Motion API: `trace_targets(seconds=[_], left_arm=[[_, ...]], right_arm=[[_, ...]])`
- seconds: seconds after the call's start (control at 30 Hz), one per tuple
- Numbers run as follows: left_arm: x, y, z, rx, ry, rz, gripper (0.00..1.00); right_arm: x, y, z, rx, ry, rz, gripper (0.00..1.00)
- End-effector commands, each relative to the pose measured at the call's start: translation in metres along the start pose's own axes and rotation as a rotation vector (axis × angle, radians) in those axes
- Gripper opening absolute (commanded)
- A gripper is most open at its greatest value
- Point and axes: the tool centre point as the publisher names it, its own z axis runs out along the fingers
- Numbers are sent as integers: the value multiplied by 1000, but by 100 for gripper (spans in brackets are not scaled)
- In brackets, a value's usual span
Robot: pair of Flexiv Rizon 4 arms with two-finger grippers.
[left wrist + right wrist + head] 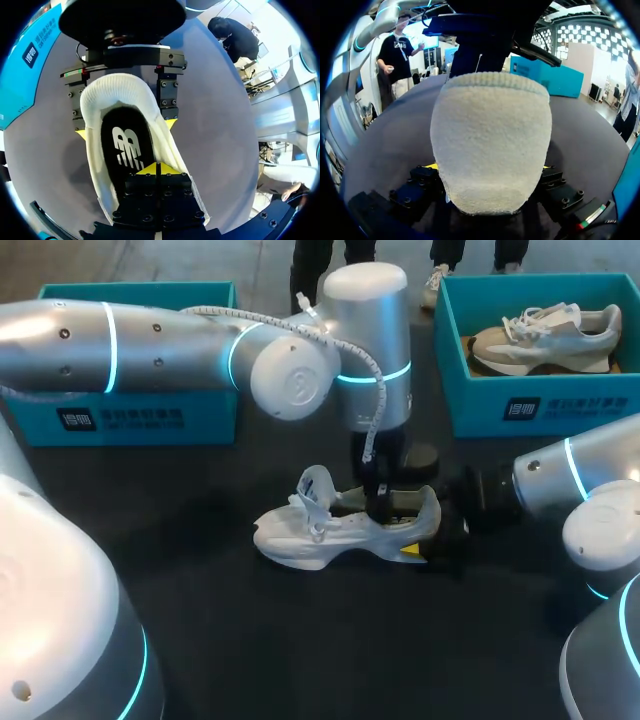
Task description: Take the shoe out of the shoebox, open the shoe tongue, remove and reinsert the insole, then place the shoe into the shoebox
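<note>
Item: white knit low-top trainer (95, 100), out of its box, sole-down on the dark desk (300, 640); black printed foam insole (127, 145) seated inside.

Left jaws: pressed together, tips down inside the shoe's opening and against the insole, ahead of the heel; whether an edge of insole lies between them cannot be told.

Right jaws: just behind the left jaws, pinching the heel cup from both sides, yellow tips against the knit.

Handling, as judged: light; upper soft and collapsible, so best held at the stiffer heel, where the right jaws have it; insole thin and floppy, likely to cling to the lining; nip it at an edge and peel upward.

Tongue and laces (315, 495): apparently raised, ahead of the left jaws.

Beyond the right jaws: teal cardboard shoebox (480, 410), holding one beige-and-white trainer (545, 340).

Well beyond the left jaws: second teal shoebox (150, 420); interior hidden by the left arm (120, 345).
</note>
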Motion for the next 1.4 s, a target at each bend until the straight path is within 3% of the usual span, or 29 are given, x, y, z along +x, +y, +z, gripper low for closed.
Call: trace_targets(seconds=[0.03,0.37,0.6,0.73,0.9,1.0,1.1,1.13,1.17,1.2,1.4], left_arm=[[-1,1,4,0,8,3,1],[0,1,9,-16,23,10,22],[-1,2,19,-38,26,7,23],[-3,5,27,-52,41,7,32],[-5,8,36,-78,19,14,33],[-5,8,41,-99,-16,21,32],[-6,8,44,-108,-62,22,24],[-7,8,45,-111,-82,15,18],[-7,8,45,-116,-100,11,4],[-7,8,46,-114,-114,8,0],[-10,10,46,-115,-165,-5,0]], right_arm=[[0,1,4,7,-3,1,0],[0,1,4,7,-3,1,0],[0,1,4,7,-3,1,0],[0,1,4,7,-3,1,0],[0,1,4,7,-3,1,0],[0,1,4,7,-3,1,0],[0,1,4,7,-3,1,0],[0,1,4,7,-3,1,0],[0,1,4,7,-3,1,0],[0,1,4,7,-3,1,0],[0,1,4,7,-3,1,0]])
